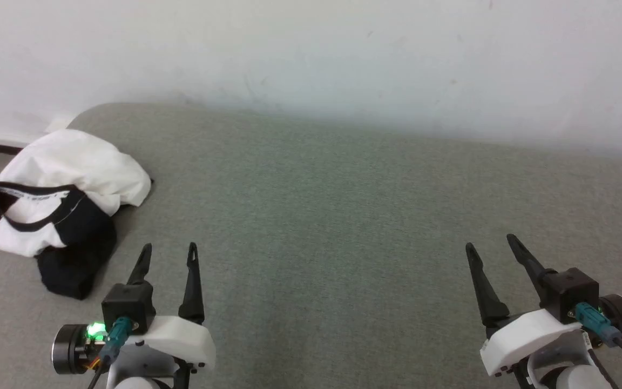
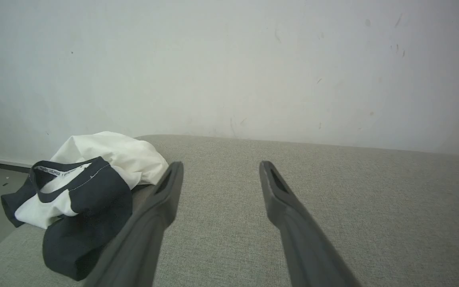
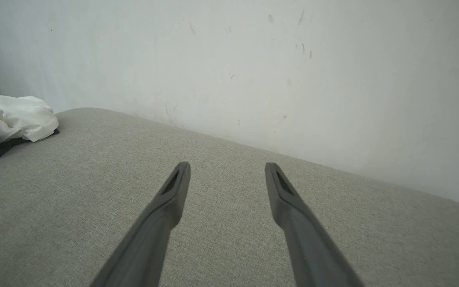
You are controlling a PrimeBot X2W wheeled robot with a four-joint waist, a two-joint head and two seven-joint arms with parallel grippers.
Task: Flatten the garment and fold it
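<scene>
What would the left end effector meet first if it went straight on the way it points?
Probably the white wall, beyond grey upholstery; depth is unclear. The left end effector points past the crumpled T-shirt, which lies to its left.

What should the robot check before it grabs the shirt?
1. Is the left gripper open and empty: ok.
2. Is the right gripper open and empty: ok.
3. Is the garment lying flat: not ok, it is a crumpled heap at the left edge of the grey surface.
4. Is the garment near the left gripper: probably ok, it lies just beside it, not touching.
5. Which side faces up: cannot tell.
</scene>
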